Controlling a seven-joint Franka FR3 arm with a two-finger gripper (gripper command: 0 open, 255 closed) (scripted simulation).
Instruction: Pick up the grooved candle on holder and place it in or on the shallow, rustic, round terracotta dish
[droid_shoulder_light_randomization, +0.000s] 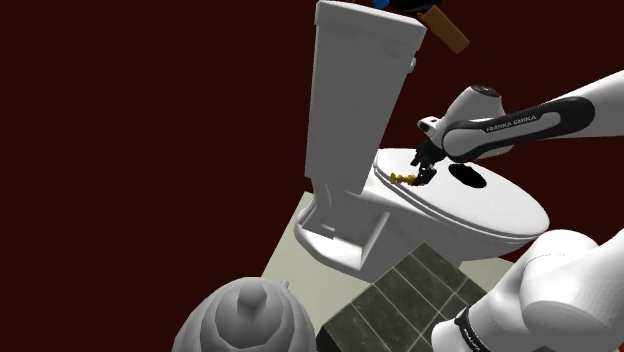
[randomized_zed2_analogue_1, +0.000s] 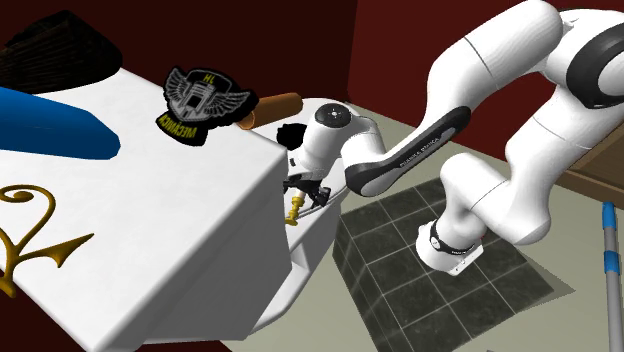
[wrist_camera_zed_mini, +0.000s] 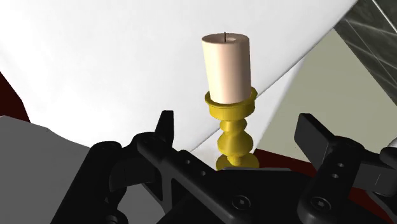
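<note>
Brass-yellow holder (wrist_camera_zed_mini: 233, 130), turned and knobbed, carrying a pale cream candle (wrist_camera_zed_mini: 226, 67) with a thin wick. Set on the white toilet lid (droid_shoulder_light_randomization: 470, 205), close to the foot of the cistern (droid_shoulder_light_randomization: 350, 90); upright or tipped, hard to tell. Probably light and stiff, but top-heavy and smooth, so apt to roll or twist if pinched high. Wax likely to mark or slip; better taken at the narrow waist of the holder, just under the cup. Gripper (wrist_camera_zed_mini: 238, 127) spread wide around that stem, fingers (wrist_camera_zed_mini: 167, 127) on either side and not touching, nothing grasped. Seen from the shoulder, gripper (droid_shoulder_light_randomization: 425, 172) low over the lid beside the yellow piece. Dark oval (droid_shoulder_light_randomization: 467, 175) on the same lid just past the hand, likely the dish, though drawn black. Lid rounded, falling away to tiled floor (droid_shoulder_light_randomization: 420, 290); cistern wall tight on one side, open room above and towards the bowl's front.
</note>
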